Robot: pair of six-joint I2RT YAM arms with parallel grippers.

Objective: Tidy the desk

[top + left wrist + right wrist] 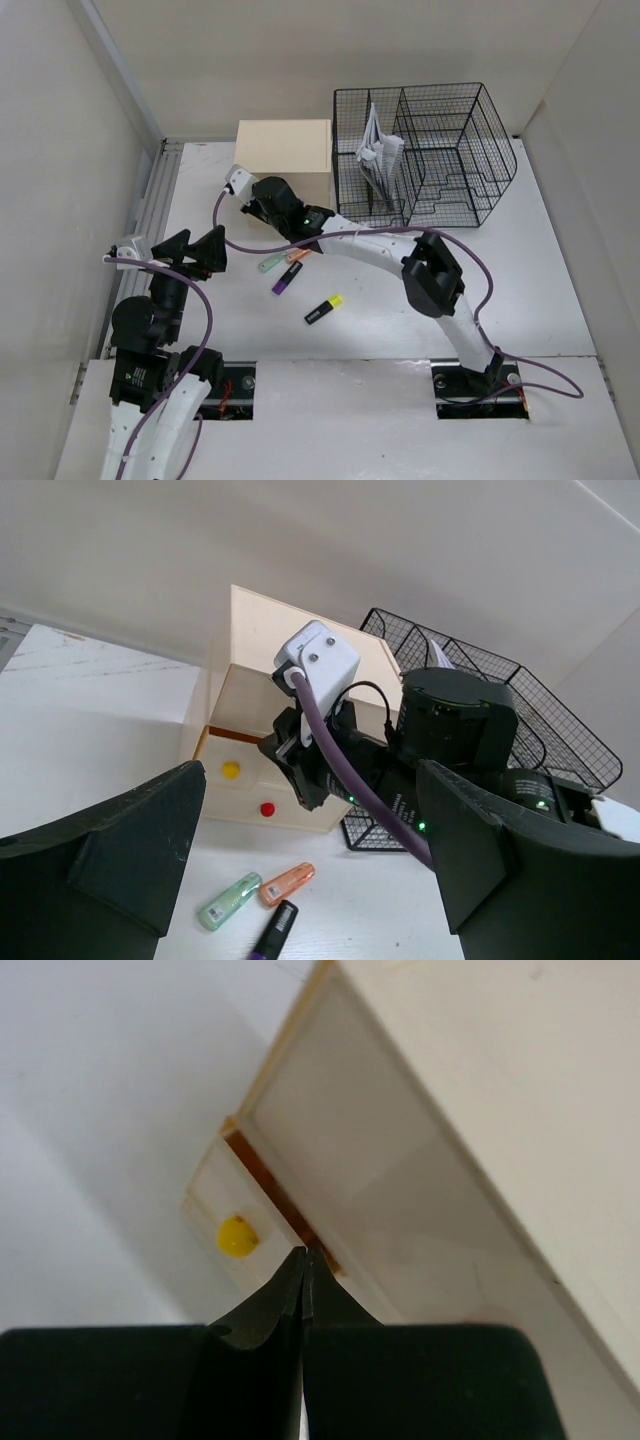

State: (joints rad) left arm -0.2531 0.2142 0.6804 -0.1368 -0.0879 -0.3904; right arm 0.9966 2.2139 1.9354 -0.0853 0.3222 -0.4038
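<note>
Top: desk (540,260) fills view. Markers (287,278) loose at centre, drawer box (285,150) at 12 o'clock.
Left wrist: left gripper (310,775) spread wide, empty.
Right wrist: right gripper (305,1260) clenched on nothing, yellow-knob drawer (237,1232) at 10 o'clock, seemingly ajar.
Tidying looks barely begun.

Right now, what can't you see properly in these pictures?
- Inside the beige wooden drawer box: all views, its walls hide it.
- Small round red knob: right wrist view, likely behind the shut black right gripper.
- Writing on white papers in the black wire mesh organizer: top view, too small.
</note>
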